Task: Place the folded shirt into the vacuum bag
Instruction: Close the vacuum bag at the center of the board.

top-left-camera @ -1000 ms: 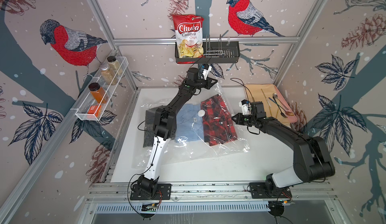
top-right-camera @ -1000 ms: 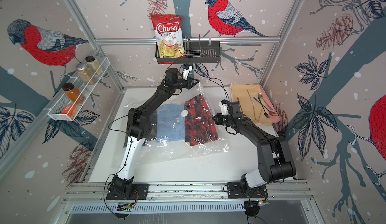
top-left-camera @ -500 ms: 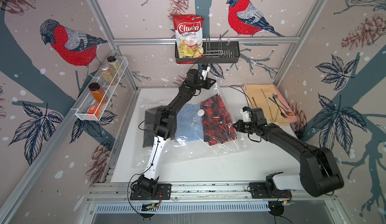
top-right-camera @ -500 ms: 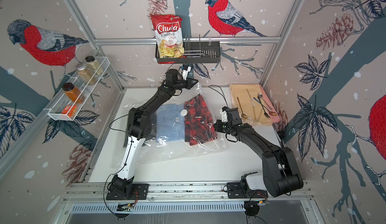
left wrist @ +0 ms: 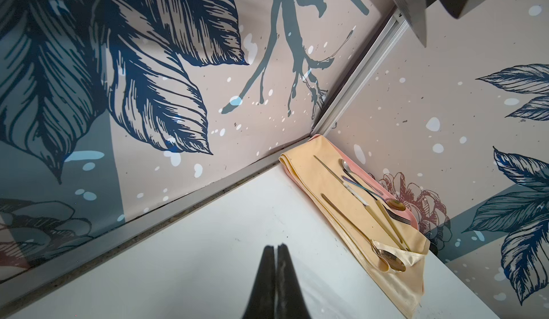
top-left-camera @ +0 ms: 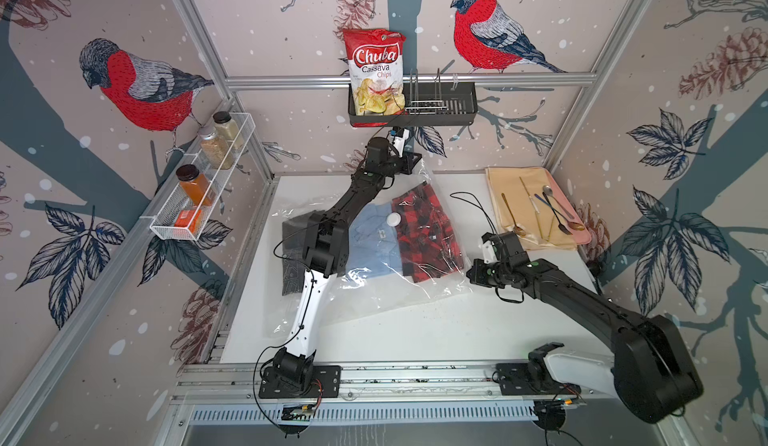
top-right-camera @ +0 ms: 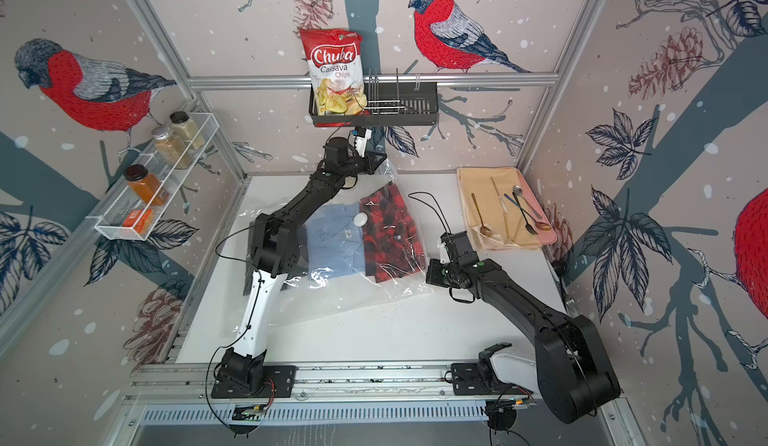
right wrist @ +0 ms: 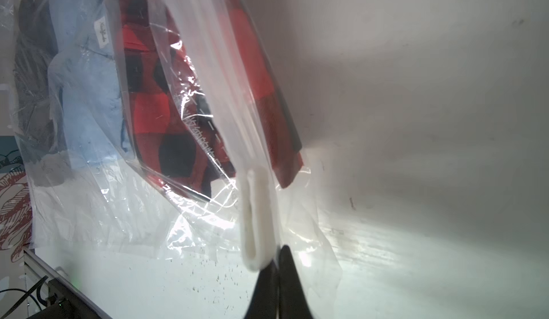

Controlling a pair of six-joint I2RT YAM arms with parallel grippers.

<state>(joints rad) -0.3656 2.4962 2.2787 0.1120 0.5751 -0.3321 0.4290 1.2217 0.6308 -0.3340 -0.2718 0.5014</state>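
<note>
Writing is easy to read in only one place: the red snack bag [top-left-camera: 376, 70] says "Chuba Cassava Chips". It stands in a black basket [top-left-camera: 449, 107] that hangs on the back wall. A small white label [right wrist: 102, 33] is sewn on the light blue shirt [top-left-camera: 374, 240], but its script is too small to read.

The vacuum bag [top-left-camera: 395, 294] lies across the middle of the white table [top-left-camera: 415, 331], with its round white valve cap [top-left-camera: 394, 218] on top. Inside it, side by side, are a dark grey shirt [top-left-camera: 293, 252], the light blue one and the red-and-black checked shirt [top-left-camera: 428, 232], which lies nearest to the right arm.

The left gripper [left wrist: 276, 247] has its fingers pressed together at the far edge of the bag, and the film rises up to it there. The right gripper [right wrist: 279, 252] is also closed, at the near right corner, with the film by the white closing strip [right wrist: 257, 213] caught between its fingers.

Dark specks are scattered on the table near this corner. In the far right corner, cutlery [top-left-camera: 548, 211] lies on a yellow cloth [top-left-camera: 515, 186]. A white wire shelf [top-left-camera: 199, 215] on the left wall holds spice jars. The walls show red-breasted birds, pine cones and dark leaves, between aluminium bars.
</note>
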